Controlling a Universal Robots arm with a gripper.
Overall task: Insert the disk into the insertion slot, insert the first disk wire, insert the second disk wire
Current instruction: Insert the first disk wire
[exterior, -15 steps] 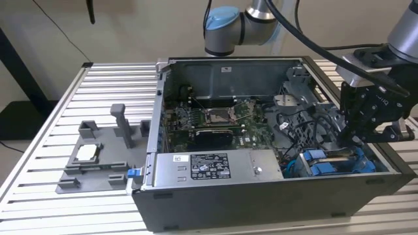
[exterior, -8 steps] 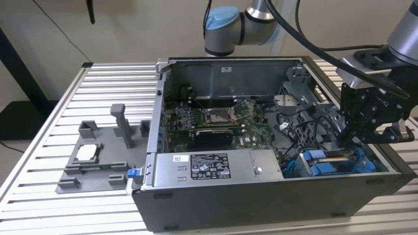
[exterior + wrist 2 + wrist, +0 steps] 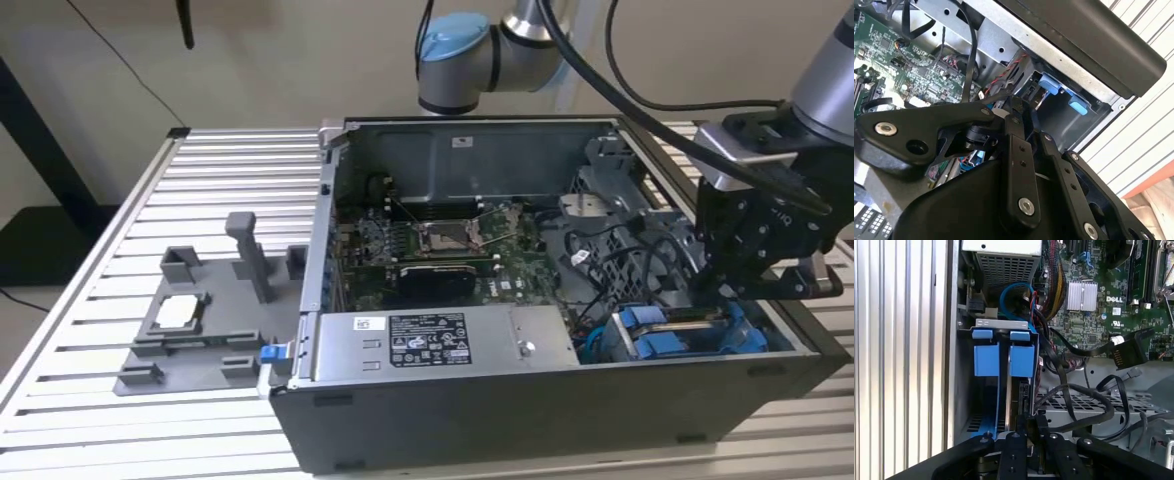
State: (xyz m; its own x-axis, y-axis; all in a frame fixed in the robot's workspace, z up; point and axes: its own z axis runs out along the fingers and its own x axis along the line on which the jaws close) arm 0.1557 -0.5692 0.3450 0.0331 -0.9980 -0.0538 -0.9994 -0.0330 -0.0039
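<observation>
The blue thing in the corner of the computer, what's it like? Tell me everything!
It is the disk's blue carrier, bright plastic. It stands on edge inside the grey metal insertion slot, in a corner of the case, at the exterior view's right. Two blue tabs sit side by side at one end, with rails running back from them. Black wires curl beside it. The hand is near its other end; whether it touches, I cannot tell.

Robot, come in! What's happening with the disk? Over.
Gripper down at the disk. Disk sits in the insertion slot. Black cables crowd alongside.
</observation>
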